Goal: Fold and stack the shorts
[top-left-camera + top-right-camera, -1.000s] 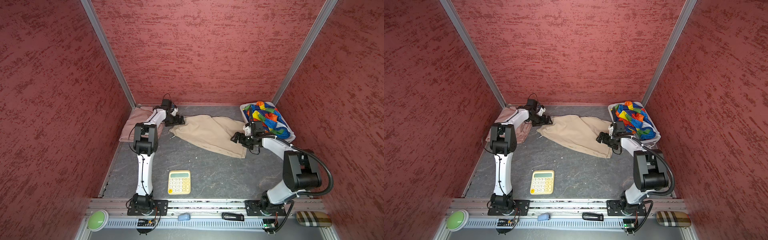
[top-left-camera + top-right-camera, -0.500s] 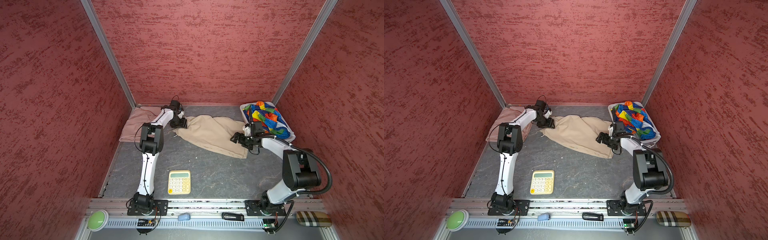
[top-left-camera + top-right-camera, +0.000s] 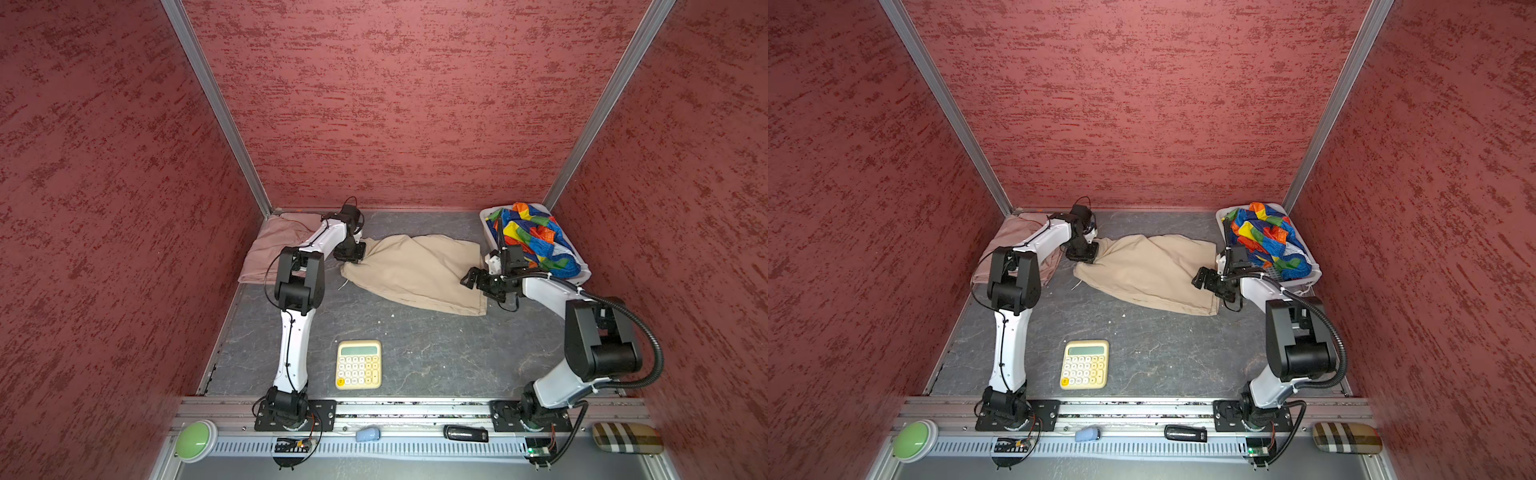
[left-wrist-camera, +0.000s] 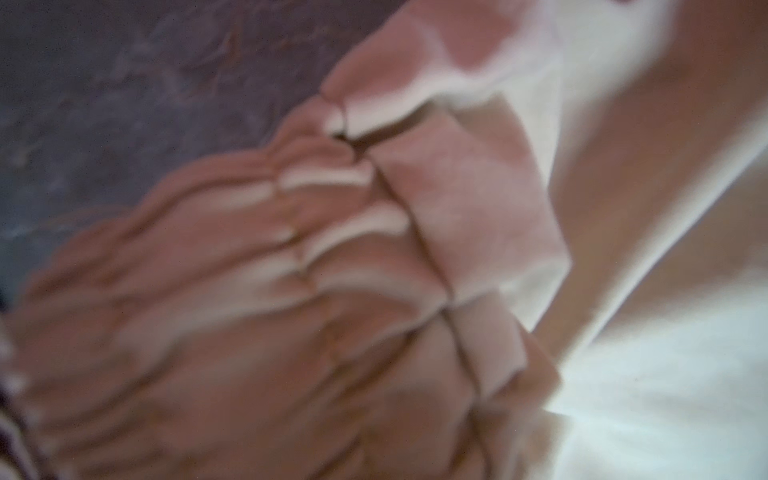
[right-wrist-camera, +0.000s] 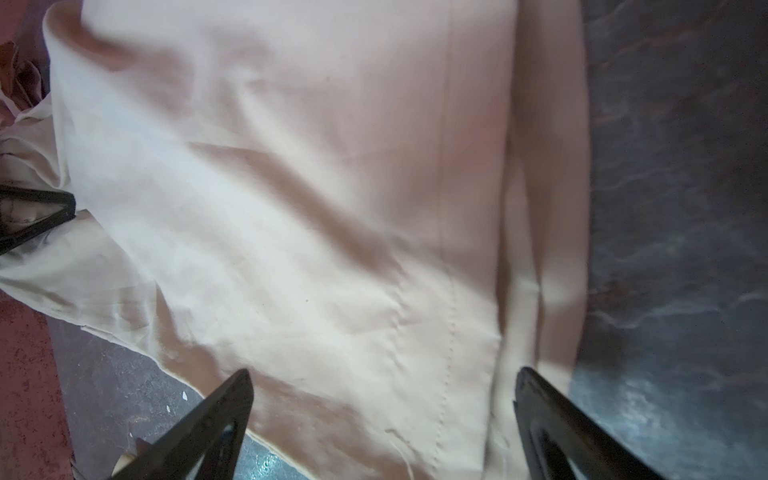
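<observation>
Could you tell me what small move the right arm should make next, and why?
Probably lower the right gripper and close it on the beige shorts: its jaws stand open over one end, while the left gripper is shut on the opposite end.

**Colour key, both top views.** Mottled dark-red walls (image 3: 395, 104) enclose a dark grey, pale-veined surface (image 3: 436, 357) that carries plain beige shorts (image 3: 415, 270), plain dusty pink shorts (image 3: 270, 245) and shiny rainbow shorts (image 3: 532, 239), colour-blocked in red, yellow, green, blue and orange, in a white basket (image 3: 485, 218). The calculator (image 3: 358, 365) is pale yellow with cream keys, one orange key and a grey-green display; the robot arms (image 3: 291, 345) are white with black joints. Along the silver front rail (image 3: 415, 409) lie a green dome button (image 3: 192, 434), a light blue piece (image 3: 368, 434), a black piece (image 3: 465, 433) and a case (image 3: 626, 438) checked in tan, black and white.
</observation>
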Controlling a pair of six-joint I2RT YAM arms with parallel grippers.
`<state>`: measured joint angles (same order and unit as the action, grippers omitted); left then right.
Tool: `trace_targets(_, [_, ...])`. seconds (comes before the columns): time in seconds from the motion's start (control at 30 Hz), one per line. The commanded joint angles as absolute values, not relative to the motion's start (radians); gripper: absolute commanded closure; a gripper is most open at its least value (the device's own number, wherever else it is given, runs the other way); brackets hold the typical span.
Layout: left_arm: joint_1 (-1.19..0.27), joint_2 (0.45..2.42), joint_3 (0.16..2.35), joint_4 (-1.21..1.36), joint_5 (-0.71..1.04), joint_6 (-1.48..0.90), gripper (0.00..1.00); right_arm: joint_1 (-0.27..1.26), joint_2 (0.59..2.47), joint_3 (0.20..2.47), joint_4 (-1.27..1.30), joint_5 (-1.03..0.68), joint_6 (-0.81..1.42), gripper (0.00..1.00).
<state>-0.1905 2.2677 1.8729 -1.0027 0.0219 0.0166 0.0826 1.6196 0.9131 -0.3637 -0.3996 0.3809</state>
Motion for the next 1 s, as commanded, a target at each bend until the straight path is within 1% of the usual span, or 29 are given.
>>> trace_targets(0.0, [-0.146, 2.173, 1.791, -0.997, -0.09, -0.021, 1.0, 0.097, 1.598, 0.903, -0.339, -0.398, 0.394, 0.01])
trace_targets(0.1, [-0.113, 2.105, 1.717, -0.963, -0.072, -0.03, 1.0, 0.097, 1.596, 0.921, -0.355, -0.367, 0.395, 0.01])
trace_targets(0.3, [-0.107, 2.002, 1.636, -0.9, -0.063, -0.027, 1.0, 0.11, 1.728, 1.001, -0.324, -0.39, 0.394, 0.01])
trace_targets(0.47, [-0.109, 1.993, 1.655, -0.939, -0.047, -0.017, 1.0, 0.163, 1.825, 1.06, -0.295, -0.386, 0.402, 0.01])
trace_targets(0.5, [-0.109, 1.994, 1.672, -0.959, -0.048, -0.015, 1.0, 0.18, 1.845, 1.077, -0.298, -0.377, 0.402, 0.03])
trace_targets(0.57, [-0.112, 1.993, 1.698, -0.99, -0.064, -0.014, 1.0, 0.207, 1.879, 1.103, -0.302, -0.361, 0.408, 0.08])
trace_targets(0.67, [-0.119, 1.986, 1.724, -1.022, -0.111, -0.011, 1.0, 0.243, 1.916, 1.123, -0.282, -0.346, 0.445, 0.21])
trace_targets(0.73, [-0.13, 1.985, 1.749, -1.055, -0.158, -0.001, 1.0, 0.274, 1.939, 1.146, -0.292, -0.313, 0.455, 0.34])
trace_targets(0.83, [-0.154, 1.989, 1.794, -1.111, -0.262, 0.021, 1.0, 0.308, 1.971, 1.181, -0.311, -0.282, 0.462, 0.48])
trace_targets(0.87, [-0.162, 1.994, 1.807, -1.13, -0.298, 0.03, 1.0, 0.316, 1.978, 1.189, -0.31, -0.282, 0.467, 0.52])
trace_targets(0.97, [-0.187, 2.006, 1.854, -1.183, -0.397, 0.047, 1.0, 0.348, 2.0, 1.22, -0.313, -0.277, 0.48, 0.58])
